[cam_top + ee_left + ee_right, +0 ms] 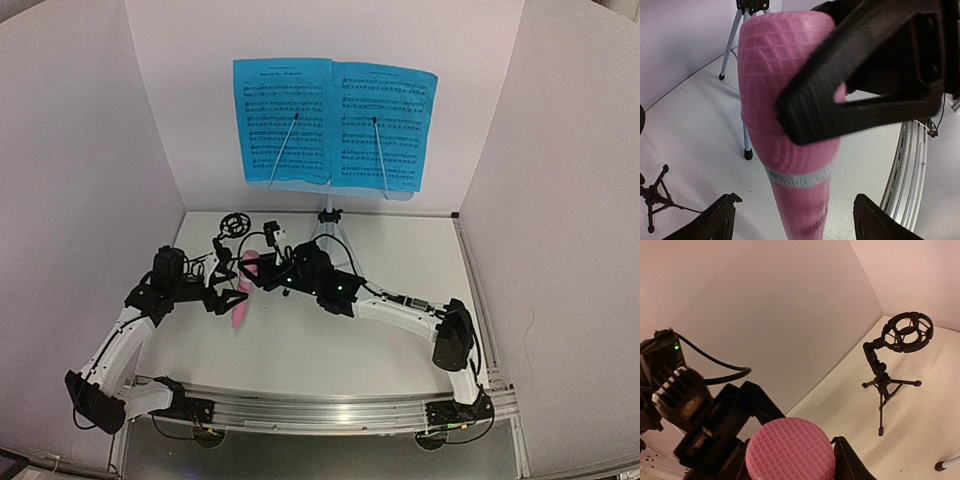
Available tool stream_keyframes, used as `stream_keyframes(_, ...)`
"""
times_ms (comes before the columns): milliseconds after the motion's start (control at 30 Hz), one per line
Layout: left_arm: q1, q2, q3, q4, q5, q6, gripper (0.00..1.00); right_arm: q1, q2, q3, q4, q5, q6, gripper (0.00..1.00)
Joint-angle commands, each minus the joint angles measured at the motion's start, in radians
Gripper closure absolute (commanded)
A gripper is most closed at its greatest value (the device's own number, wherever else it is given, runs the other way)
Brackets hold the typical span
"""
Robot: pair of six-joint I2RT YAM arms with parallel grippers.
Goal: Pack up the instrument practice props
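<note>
The pink toy microphone (241, 290) hangs tilted above the table, head up. My right gripper (262, 270) is shut on its waffle-textured head (790, 452), one finger on each side. My left gripper (795, 212) is open around the handle (802, 210), and both fingertips (722, 212) stand clear of it. The small black tripod mic stand (890, 365) with its ring holder stands empty at the back left (232, 225). Two blue sheet-music pages (283, 120) rest on the music stand, whose silver tripod (328, 228) rises behind the grippers.
White walls close in the table on the left, back and right. A silver tripod leg (746, 142) stands just behind the microphone. The metal rail (330, 410) holding both arm bases runs along the near edge.
</note>
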Motion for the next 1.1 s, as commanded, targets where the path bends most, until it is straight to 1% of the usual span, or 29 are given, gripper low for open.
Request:
stream_keyframes(0,-0.013,0.02,-0.019,0.083,-0.062,-0.128,0.2,0.009,0.018,0.05,0.126,-0.054,0.081,1.0)
stream_keyframes(67,-0.013,0.028,-0.02,0.084,-0.053,-0.12,0.28,0.01,0.022,0.051,0.131,-0.054,0.087,1.0)
stream_keyframes(233,-0.013,0.047,-0.013,0.079,-0.02,-0.099,0.58,0.01,0.026,0.048,0.137,-0.046,0.092,1.0)
stream_keyframes(267,-0.013,0.048,-0.014,0.079,-0.013,-0.099,0.68,0.009,0.027,0.048,0.138,-0.045,0.095,1.0)
stream_keyframes(300,-0.013,0.049,-0.013,0.079,-0.01,-0.106,0.81,0.01,0.028,0.048,0.139,-0.047,0.098,1.0)
stream_keyframes(333,-0.013,0.05,-0.013,0.079,-0.019,-0.117,0.92,0.01,0.028,0.047,0.14,-0.049,0.101,1.0)
stream_keyframes(367,-0.013,0.051,-0.011,0.075,-0.029,-0.128,0.97,0.01,0.027,0.045,0.14,-0.049,0.102,1.0)
stream_keyframes(400,-0.013,0.051,-0.009,0.068,-0.041,-0.139,1.0,0.01,0.026,0.041,0.14,-0.048,0.103,1.0)
stream_keyframes(433,-0.013,0.049,-0.007,0.059,-0.059,-0.155,1.0,0.009,0.025,0.037,0.139,-0.044,0.102,1.0)
stream_keyframes(467,-0.014,0.047,-0.007,0.052,-0.081,-0.175,1.0,0.01,0.024,0.032,0.139,-0.04,0.098,0.97)
stream_keyframes(500,-0.013,0.043,-0.007,0.047,-0.108,-0.197,1.0,0.011,0.02,0.023,0.139,-0.032,0.094,0.86)
stream_keyframes(567,-0.01,0.036,-0.005,0.024,-0.181,-0.27,1.0,0.01,0.007,-0.001,0.138,-0.009,0.082,0.56)
stream_keyframes(600,-0.007,0.036,0.0,-0.004,-0.243,-0.313,1.0,0.01,-0.007,-0.019,0.138,0.004,0.077,0.35)
stream_keyframes(633,0.002,0.038,0.005,-0.036,-0.3,-0.343,1.0,0.01,-0.024,-0.042,0.138,0.025,0.069,0.22)
stream_keyframes(667,0.012,0.041,0.01,-0.068,-0.356,-0.368,1.0,0.011,-0.041,-0.064,0.137,0.048,0.059,0.12)
stream_keyframes(767,0.081,0.069,0.023,-0.175,-0.481,-0.361,1.0,0.011,-0.097,-0.135,0.123,0.098,0.019,0.08)
stream_keyframes(833,0.155,0.108,0.031,-0.212,-0.509,-0.285,1.0,0.014,-0.128,-0.173,0.096,0.124,-0.008,0.07)
stream_keyframes(967,0.351,0.252,0.052,-0.274,-0.58,-0.126,1.0,0.026,-0.183,-0.251,0.072,0.151,-0.038,0.05)
stream_keyframes(1067,0.399,0.367,0.043,-0.277,-0.62,-0.068,1.0,0.032,-0.202,-0.285,0.069,0.152,-0.051,0.05)
